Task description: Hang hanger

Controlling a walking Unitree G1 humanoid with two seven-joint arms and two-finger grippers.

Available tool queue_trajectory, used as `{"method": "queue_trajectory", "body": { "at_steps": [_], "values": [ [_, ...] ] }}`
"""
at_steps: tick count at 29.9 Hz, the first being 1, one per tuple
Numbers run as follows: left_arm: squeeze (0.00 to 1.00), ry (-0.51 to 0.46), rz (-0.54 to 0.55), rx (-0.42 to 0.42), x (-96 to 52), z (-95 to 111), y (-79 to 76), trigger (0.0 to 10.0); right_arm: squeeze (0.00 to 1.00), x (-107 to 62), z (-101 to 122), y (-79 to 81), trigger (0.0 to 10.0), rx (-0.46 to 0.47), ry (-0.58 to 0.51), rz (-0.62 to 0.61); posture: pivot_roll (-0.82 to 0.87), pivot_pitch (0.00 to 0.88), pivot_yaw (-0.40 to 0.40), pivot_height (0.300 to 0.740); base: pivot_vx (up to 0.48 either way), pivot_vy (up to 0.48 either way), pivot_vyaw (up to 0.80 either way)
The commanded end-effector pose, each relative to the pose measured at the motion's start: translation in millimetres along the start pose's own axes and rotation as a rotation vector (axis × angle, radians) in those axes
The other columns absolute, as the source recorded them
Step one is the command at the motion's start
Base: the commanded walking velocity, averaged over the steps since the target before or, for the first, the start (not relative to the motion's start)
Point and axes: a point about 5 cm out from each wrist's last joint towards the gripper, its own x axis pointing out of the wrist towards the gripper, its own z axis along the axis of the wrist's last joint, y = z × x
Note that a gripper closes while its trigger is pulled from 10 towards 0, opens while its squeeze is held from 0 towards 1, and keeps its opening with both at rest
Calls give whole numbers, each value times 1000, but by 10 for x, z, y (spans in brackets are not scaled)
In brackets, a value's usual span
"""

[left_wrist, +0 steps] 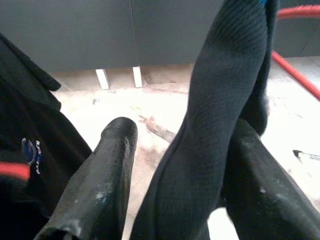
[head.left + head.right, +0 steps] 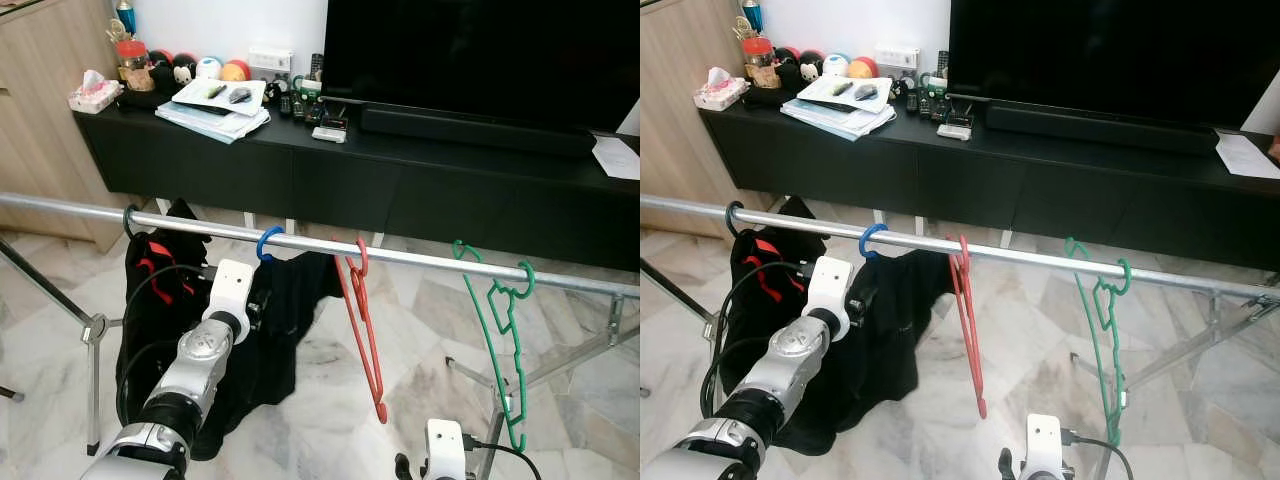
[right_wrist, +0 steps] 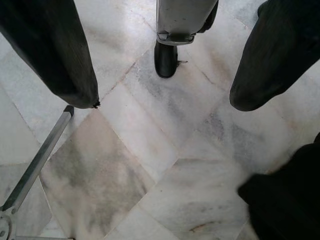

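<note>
- The right gripper (image 3: 165, 75) hangs low over the marble floor (image 3: 150, 165), fingers spread.
- The left gripper (image 1: 175, 170) is open around a dark garment (image 1: 220, 100) under the rail (image 2: 420, 257).
- That garment hangs from a blue hanger (image 2: 268, 243); a red hanger (image 2: 362, 320) and a green hanger (image 2: 505, 340) hang further right.
- A TV cabinet (image 2: 350, 180) stands behind.

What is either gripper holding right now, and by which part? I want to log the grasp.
The left gripper has a fold of the dark garment on the blue hanger between its open fingers but isn't holding it. The right gripper is open and holds nothing.
</note>
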Motion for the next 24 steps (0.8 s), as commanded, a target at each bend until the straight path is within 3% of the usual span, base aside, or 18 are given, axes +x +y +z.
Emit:
{"method": "queue_trajectory", "body": {
  "at_steps": [1,13,24],
  "values": [
    [1000,-7,6,-3,-16,-3,20,10000,0,-4,-40,-8,10000,-5,16,-1,-49,109,-41,740,0,0,0],
    [1000,-38,-20,-9,-96,-20,24,10000,0,-4,-46,2,10000,0,18,-1,-47,112,-34,740,0,0,0],
    [1000,-103,-20,-4,-366,0,139,10000,0,-5,-49,12,10000,4,17,0,-44,111,-25,740,0,0,0]
  ]
}}
